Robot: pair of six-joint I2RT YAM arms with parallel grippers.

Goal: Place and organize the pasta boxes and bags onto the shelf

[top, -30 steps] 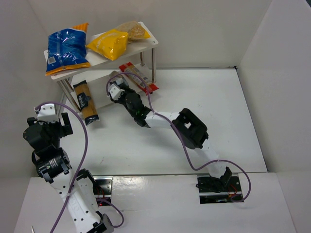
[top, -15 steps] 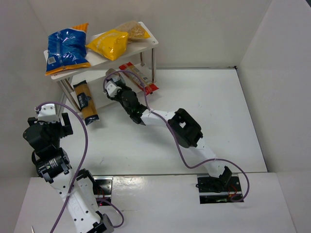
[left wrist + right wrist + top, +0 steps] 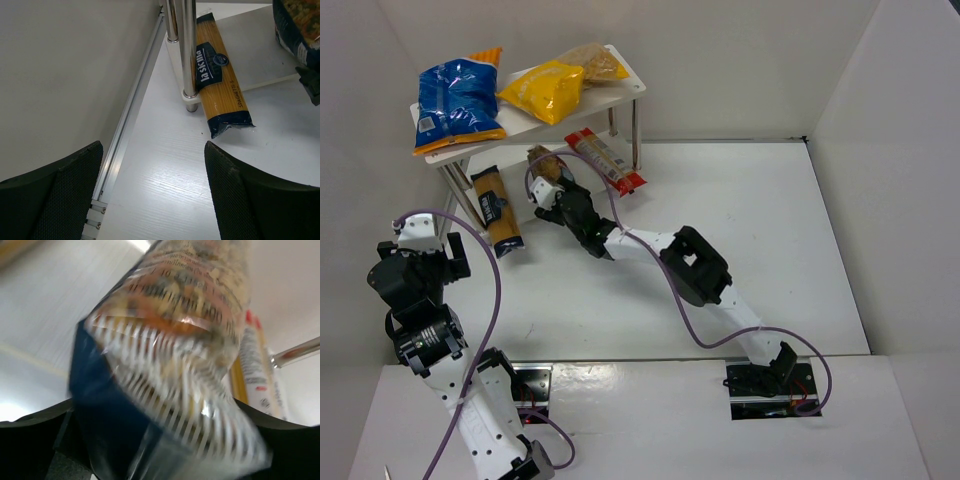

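top view: right gripper (image 3: pixel 553 188) reaches under the shelf (image 3: pixel 628 88), clear bag with dark blue label (image 3: pixel 541 160) at its tips on the lower tier. long red packet (image 3: pixel 606 160) lies just beside, long orange packet (image 3: pixel 497 208) further left.

left wrist: left gripper (image 3: pixel 150 150) spread wide, empty.

right wrist: bag blurred between the fingers; clamped or let go, cannot tell. looks soft, crinkly, likely light, so best held mid-body. metal leg (image 3: pixel 300 351) close by.

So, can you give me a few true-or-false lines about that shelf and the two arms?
1. The blue bag lies on the shelf's top board. True.
2. The yellow bag lies under the top board. False: it lies on it, beside the blue bag.
3. The left gripper holds the orange packet. False: it is open and empty, apart from the packet.
4. The red packet pokes out from under the top board. True.
5. The right gripper is at the clear bag. True.
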